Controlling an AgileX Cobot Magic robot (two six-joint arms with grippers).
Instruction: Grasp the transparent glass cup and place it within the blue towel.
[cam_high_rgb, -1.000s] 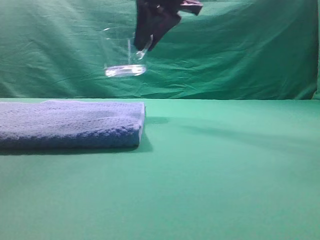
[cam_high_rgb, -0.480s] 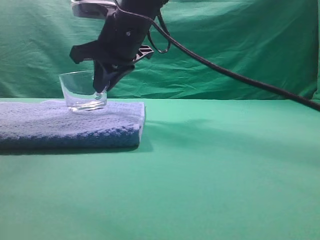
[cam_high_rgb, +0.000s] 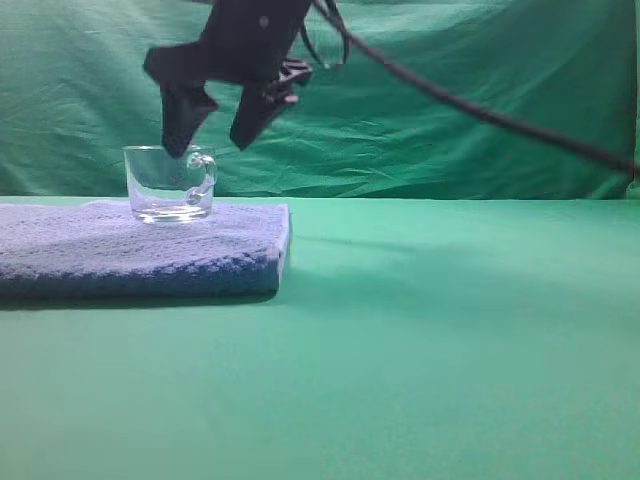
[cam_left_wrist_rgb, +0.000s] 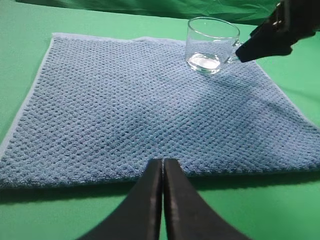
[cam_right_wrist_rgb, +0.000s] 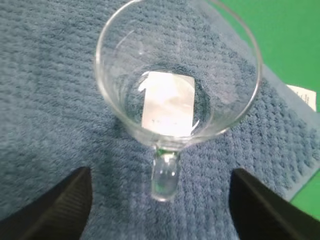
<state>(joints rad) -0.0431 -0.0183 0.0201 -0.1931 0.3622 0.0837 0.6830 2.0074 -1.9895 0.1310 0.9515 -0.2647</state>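
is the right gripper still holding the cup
No, the right gripper hangs open above the cup, which stands free on the towel.

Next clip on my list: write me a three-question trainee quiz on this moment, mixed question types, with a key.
1. True or false: the transparent glass cup stands upright on the blue towel.
2. The right gripper is: A) shut on the cup's handle; B) open, its fingers spread to either side above the cup's handle; C) resting on the green table.
3. Fill in: in the left wrist view, the left gripper has its jaws ____, near the towel's closest edge.

Key: 1 true; 2 B; 3 shut.
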